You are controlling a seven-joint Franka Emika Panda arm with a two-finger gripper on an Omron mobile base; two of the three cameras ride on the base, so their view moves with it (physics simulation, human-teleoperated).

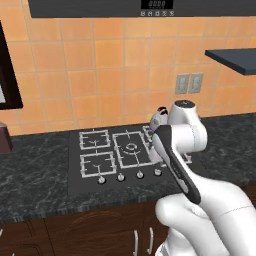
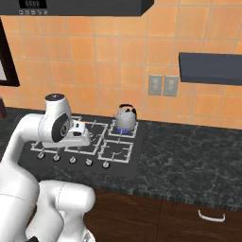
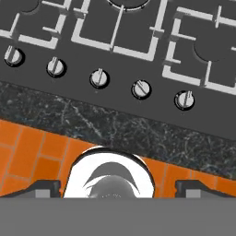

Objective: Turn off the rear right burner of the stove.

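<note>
Knobs (image 3: 140, 89), 5 on the stove (image 3: 115, 55), lie beyond spread jaws holding nothing.

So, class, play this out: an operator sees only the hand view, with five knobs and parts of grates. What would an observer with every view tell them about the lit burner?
Observer: In the right base view, a blue flame glows at the rear right burner.
Operator: Is anything standing on it?
Observer: Yes, a silver kettle with a dark handle stands upright on that grate.
</note>
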